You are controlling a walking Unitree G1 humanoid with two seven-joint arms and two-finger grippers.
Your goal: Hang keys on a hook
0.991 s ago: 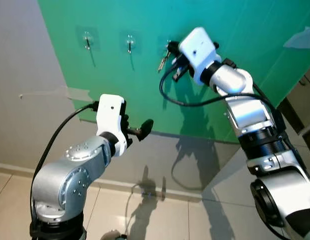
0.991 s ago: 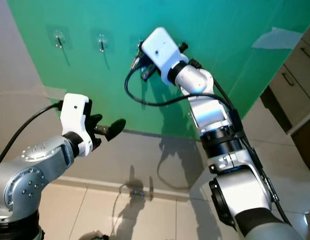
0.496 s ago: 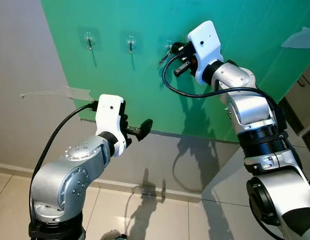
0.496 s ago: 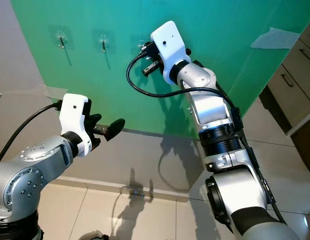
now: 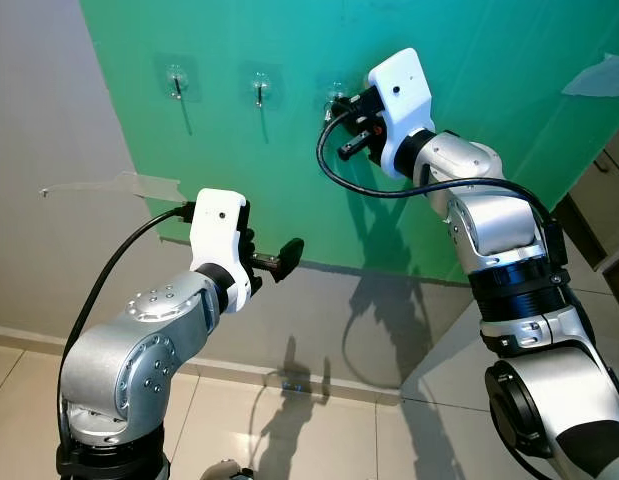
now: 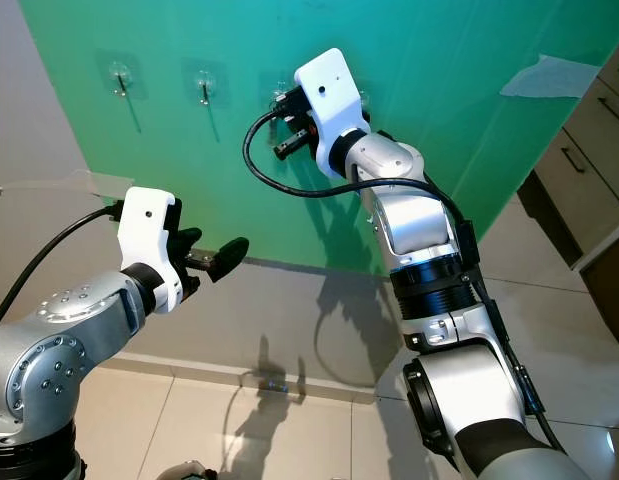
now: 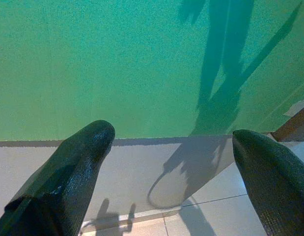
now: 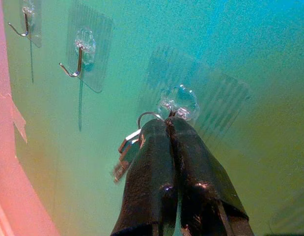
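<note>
Four clear stick-on hooks sit in a row on the green board (image 5: 289,200). My right gripper (image 5: 349,118) is raised to the third hook (image 8: 179,102) from the left, fingers pressed together. In the right wrist view a key ring (image 8: 146,117) sticks out at the fingertips (image 8: 156,132), right below that hook, and the keys (image 8: 124,158) dangle beside the fingers. Whether the ring is over the hook's wire I cannot tell. The two left hooks are bare. My left gripper (image 5: 274,262) is held lower, away from the board, open with nothing in it.
A wooden cabinet with drawers (image 6: 589,150) stands at the right. A strip of clear tape (image 5: 129,185) crosses the grey wall left of the board. Tiled floor (image 5: 319,430) lies below. A black cable (image 5: 389,190) loops off my right wrist.
My right wrist has turned and brought the keys up against the third hook from the left; earlier they hung lower, left of the gripper. The left arm has stayed put.
</note>
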